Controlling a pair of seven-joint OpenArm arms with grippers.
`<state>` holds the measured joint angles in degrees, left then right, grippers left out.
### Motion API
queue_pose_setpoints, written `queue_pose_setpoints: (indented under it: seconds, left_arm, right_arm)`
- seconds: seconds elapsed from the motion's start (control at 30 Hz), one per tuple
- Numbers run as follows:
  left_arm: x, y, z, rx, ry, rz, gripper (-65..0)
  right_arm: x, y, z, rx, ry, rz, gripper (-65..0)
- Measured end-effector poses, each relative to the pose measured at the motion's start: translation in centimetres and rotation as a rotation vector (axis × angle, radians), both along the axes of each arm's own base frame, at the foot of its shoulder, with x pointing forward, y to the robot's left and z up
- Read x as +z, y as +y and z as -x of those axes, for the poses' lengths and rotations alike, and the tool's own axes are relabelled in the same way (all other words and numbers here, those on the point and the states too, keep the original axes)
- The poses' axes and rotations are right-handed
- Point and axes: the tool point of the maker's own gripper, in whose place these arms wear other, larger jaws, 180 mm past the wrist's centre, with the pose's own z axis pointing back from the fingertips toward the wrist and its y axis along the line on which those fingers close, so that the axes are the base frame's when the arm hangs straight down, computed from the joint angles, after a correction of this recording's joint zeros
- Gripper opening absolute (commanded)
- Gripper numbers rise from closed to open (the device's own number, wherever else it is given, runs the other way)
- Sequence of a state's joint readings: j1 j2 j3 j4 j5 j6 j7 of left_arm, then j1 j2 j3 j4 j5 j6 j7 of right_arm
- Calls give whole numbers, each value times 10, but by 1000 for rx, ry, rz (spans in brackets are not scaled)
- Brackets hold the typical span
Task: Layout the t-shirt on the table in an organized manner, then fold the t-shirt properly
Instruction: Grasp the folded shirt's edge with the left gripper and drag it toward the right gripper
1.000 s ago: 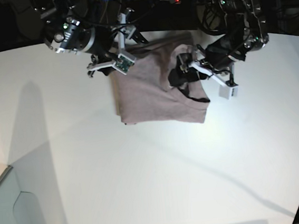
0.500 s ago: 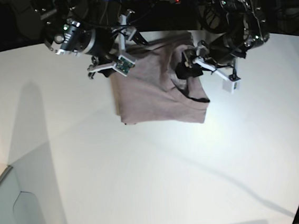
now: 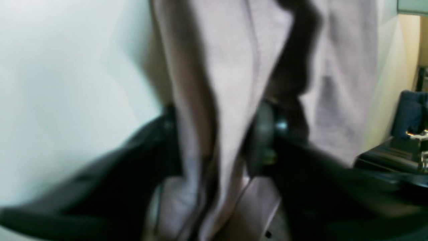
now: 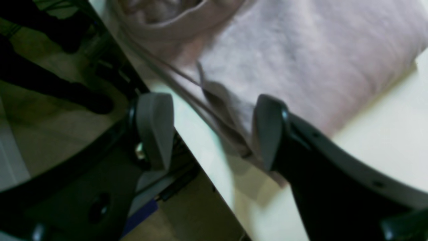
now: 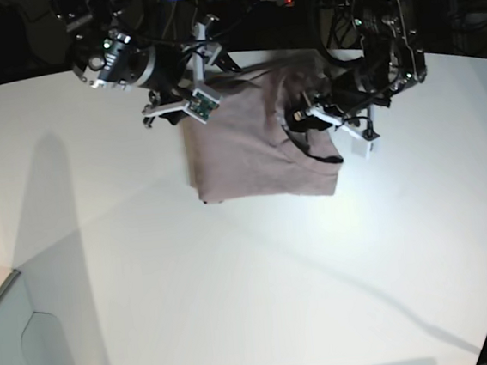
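The t-shirt lies bunched at the bench's far edge — soft, light, floppy. My left gripper pinches a fold; my right gripper gapes around the hem, best taken by doubled edges.

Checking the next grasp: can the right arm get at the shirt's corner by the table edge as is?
Probably yes. The right gripper is open and straddles the t-shirt corner at the table edge; nothing lies between them. One finger hangs off the edge.
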<state>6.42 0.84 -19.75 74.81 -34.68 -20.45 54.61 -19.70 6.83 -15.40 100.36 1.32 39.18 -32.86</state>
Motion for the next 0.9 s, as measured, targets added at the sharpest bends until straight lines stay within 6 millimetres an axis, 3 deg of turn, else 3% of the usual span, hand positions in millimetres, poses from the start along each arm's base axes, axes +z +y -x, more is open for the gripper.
queue_pose_setpoints:
  seconds: [0.1, 0.27, 0.4, 0.57, 0.77, 0.9]
  left_arm:
    - [-1, -1, -2, -4, 8, 1, -650]
    - [-2, 1, -8, -17, 10, -20, -642]
    - [-2, 2, -14, -50, -1, -76, -649]
    - [2, -16, -27, -210, -45, -183, -649]
    - [8, -56, -46, -528, -117, -352, -649]
    - [9, -64, -58, -582, -120, -371, -649]
  right_arm:
    - [0, 0, 0, 0, 0, 0, -254]
    - [-1, -16, -8, -47, -6, 19, -254]
    - [14, -31, -24, -97, -63, 24, -254]
    - [21, -69, -42, -224, -98, 56, -254]
    - [27, -127, -60, -440, -123, 84, -252]
    - [32, -163, -69, -565, -143, 104, -252]
